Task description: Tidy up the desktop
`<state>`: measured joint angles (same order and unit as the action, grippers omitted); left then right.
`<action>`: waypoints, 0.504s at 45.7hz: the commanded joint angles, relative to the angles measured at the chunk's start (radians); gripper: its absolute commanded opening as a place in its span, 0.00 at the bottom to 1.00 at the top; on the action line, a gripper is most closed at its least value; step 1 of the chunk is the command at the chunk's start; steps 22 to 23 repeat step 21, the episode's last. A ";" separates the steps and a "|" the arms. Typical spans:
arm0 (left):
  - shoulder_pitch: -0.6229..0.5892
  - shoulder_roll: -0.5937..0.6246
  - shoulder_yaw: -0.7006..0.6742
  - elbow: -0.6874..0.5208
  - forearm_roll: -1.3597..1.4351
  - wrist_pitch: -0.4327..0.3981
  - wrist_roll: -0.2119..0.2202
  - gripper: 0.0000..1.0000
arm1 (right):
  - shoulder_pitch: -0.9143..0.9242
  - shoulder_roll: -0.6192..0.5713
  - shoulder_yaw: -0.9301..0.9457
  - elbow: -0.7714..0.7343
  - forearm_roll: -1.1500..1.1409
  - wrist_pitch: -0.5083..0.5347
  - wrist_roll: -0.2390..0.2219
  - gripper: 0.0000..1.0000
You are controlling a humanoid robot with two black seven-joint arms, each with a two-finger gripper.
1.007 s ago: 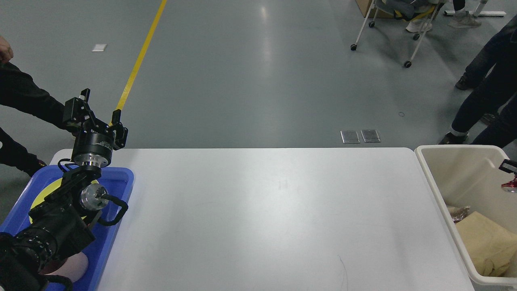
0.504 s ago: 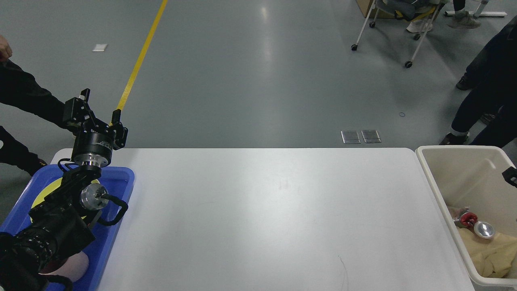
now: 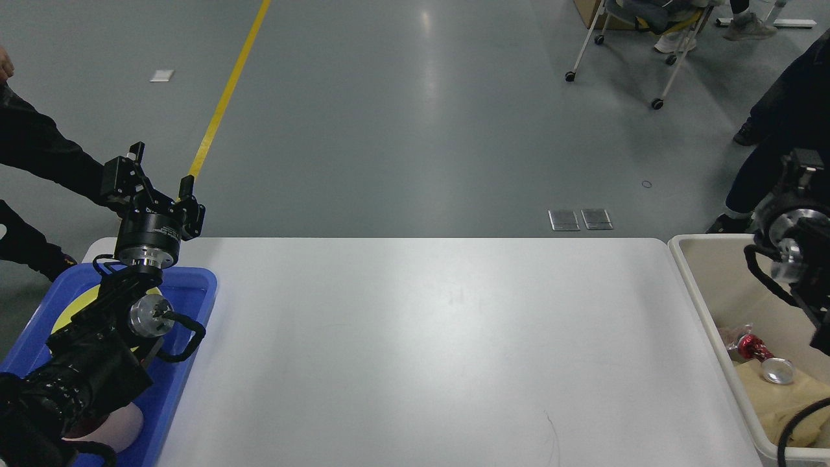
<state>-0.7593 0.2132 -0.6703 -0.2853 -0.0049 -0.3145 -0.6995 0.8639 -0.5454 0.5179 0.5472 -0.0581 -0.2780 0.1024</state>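
The white desktop (image 3: 421,337) fills the middle of the head view and its surface is bare. My left gripper (image 3: 160,172) is raised above the table's far left corner, over the blue tray (image 3: 194,280). It is open with nothing between its fingers. My right arm (image 3: 792,250) comes in at the right edge above the beige bin (image 3: 688,263). Its gripper (image 3: 804,163) is dark against a person's dark trousers, so I cannot tell its fingers apart.
The blue tray holds a yellow plate (image 3: 63,314) and a pale pink thing (image 3: 120,425), both partly hidden by my left arm. The bin holds a red-and-silver can (image 3: 760,355), a crumpled wrapper (image 3: 731,335) and tan paper (image 3: 781,399). People stand at both sides beyond the table.
The red-and-silver can dropped from near my right gripper into the bin. My right arm then swung up into view above the bin. The left arm has not moved.
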 commanded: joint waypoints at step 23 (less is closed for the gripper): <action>0.000 0.000 0.000 0.000 0.000 0.000 0.000 0.96 | -0.098 0.039 0.396 0.227 0.001 0.188 0.005 1.00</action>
